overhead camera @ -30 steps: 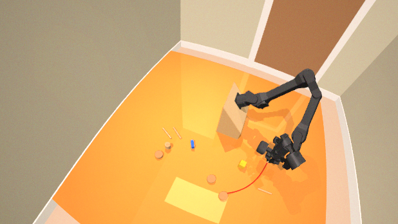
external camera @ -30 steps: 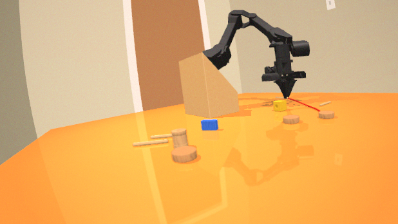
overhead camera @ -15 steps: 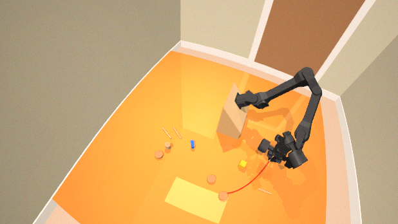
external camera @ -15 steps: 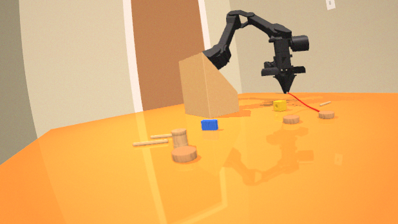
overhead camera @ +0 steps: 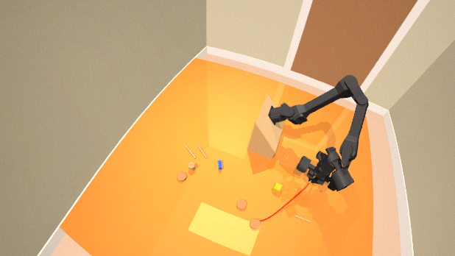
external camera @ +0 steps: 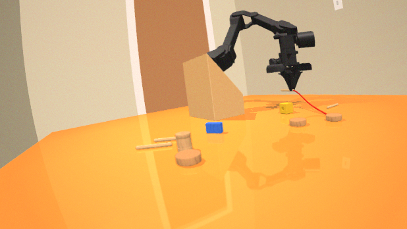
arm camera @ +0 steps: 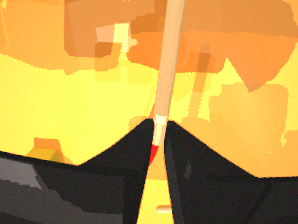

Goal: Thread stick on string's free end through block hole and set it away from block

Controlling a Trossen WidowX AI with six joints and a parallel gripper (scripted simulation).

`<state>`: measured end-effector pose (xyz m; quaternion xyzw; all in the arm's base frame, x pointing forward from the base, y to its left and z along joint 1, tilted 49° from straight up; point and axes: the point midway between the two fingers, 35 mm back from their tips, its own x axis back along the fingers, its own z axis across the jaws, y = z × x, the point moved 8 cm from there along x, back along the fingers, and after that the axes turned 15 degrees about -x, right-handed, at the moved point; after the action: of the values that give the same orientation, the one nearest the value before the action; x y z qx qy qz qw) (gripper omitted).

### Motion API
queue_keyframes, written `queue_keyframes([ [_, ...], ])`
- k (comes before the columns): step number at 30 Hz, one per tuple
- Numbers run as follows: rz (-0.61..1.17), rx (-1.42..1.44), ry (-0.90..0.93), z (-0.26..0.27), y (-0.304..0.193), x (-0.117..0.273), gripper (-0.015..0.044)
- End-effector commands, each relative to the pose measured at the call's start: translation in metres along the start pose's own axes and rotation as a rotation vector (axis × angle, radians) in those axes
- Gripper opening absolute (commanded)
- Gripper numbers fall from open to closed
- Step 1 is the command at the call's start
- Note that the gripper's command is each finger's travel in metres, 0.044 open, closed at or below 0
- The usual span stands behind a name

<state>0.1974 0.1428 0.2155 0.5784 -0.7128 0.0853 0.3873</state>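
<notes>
Gripper [overhead camera: 311, 181] [external camera: 292, 90] [arm camera: 158, 127] is pinching the string-end stick [external camera: 286, 90] [arm camera: 169, 60] nearly shut, off the table, tip pointing toward the door-side edge, while the yellow holed block [overhead camera: 277, 187] [external camera: 286, 108] [arm camera: 44, 154] is sitting just left of the gripper in top view, so probably needing a turn.

One black six-joint arm, base toward one o'clock in the top view, elbow arched high, forearm bent over. One parallel-jaw gripper [overhead camera: 310, 181] [external camera: 292, 89] [arm camera: 158, 127], pointing to six o'clock in the exterior view, raised above the table, fingers closed on a thin stick.
</notes>
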Motion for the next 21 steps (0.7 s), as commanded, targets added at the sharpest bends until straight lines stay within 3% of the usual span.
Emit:
queue_keyframes([
  [1, 0.0, -0.001, 0.0, 0.0002, -0.0001, -0.0002, 0.0],
  [9, 0.0, -0.024, 0.0, -0.0005, -0.0004, 0.0, 0.0],
  [21, 0.001, -0.458, 0.001, -0.0072, -0.0093, 0.0005, 0.0],
])
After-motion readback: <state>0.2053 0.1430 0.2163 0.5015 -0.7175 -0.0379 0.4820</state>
